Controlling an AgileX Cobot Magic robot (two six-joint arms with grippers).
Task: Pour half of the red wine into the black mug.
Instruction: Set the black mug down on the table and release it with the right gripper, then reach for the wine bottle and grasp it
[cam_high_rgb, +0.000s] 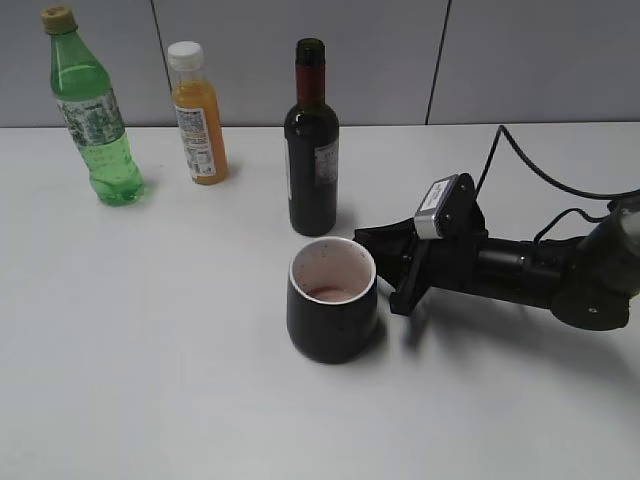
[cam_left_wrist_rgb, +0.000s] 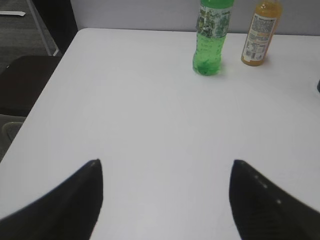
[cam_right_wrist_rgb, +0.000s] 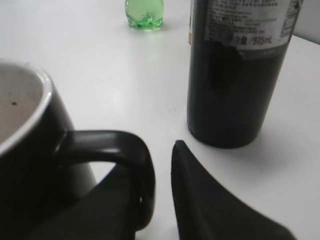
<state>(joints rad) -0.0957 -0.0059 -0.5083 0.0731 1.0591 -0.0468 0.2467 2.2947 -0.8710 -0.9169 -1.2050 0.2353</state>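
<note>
Jaws of the right gripper (cam_right_wrist_rgb: 160, 195) sit narrowly parted around the handle (cam_right_wrist_rgb: 120, 150) of the black mug (cam_high_rgb: 332, 312), one finger under and inside the loop, the other just outside it; whether they press the handle cannot be told. Across the white table (cam_high_rgb: 150, 350), the left gripper (cam_left_wrist_rgb: 165, 200) hangs with its jaws spread wide over bare surface, holding nothing.

At centre stands the red wine (cam_high_rgb: 312, 150), upright in its dark glass bottle, uncapped, just behind the mug and apart from it. A thin layer of pinkish liquid shows at the bottom of the mug's speckled inside. Farther back to the left stand a green plastic bottle (cam_high_rgb: 93, 115) and an orange juice bottle (cam_high_rgb: 198, 115), well away from the action.

Glass and still mostly full by the look of it, the wine bottle is likely heavy, rigid, smooth and breakable. Its labelled belly offers the surest grip for a controlled tilt, the slim neck less so. The mug looks stiff and stable, probably ceramic; its handle is a narrow hold that could let it swing.
</note>
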